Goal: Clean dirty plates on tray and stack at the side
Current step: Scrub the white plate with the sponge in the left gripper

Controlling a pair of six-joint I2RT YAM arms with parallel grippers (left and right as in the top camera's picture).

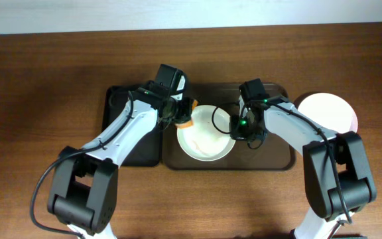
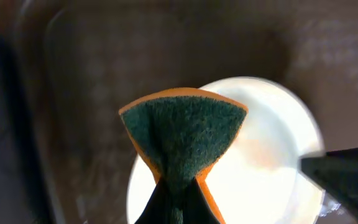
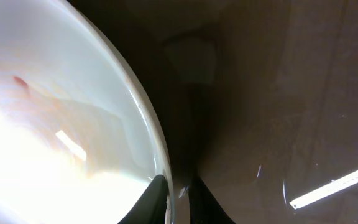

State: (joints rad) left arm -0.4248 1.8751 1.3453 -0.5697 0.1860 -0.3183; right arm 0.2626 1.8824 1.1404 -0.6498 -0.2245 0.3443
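Sponge (image 2: 182, 140), green scouring face up with an orange edge, sits closest to the left wrist camera. It is pinched at its lower end in the clamped jaws of the left gripper (image 1: 181, 116). It hangs over the far-left rim of the plate (image 1: 204, 141); contact with the plate cannot be confirmed.

The plate lies on the left half of the tray (image 1: 270, 156). Faint red-brown smears are noted on its inner surface in the right wrist view.

The right gripper (image 3: 176, 200) has narrow jaws closed on the plate's right rim, one finger inside the rim and one outside.

A second plate (image 1: 327, 113), pale pink, rests on the tabletop (image 1: 38, 99) just beside the tray's right end. A black tray (image 1: 119, 113) adjoins the tray's left end, beneath the left arm.
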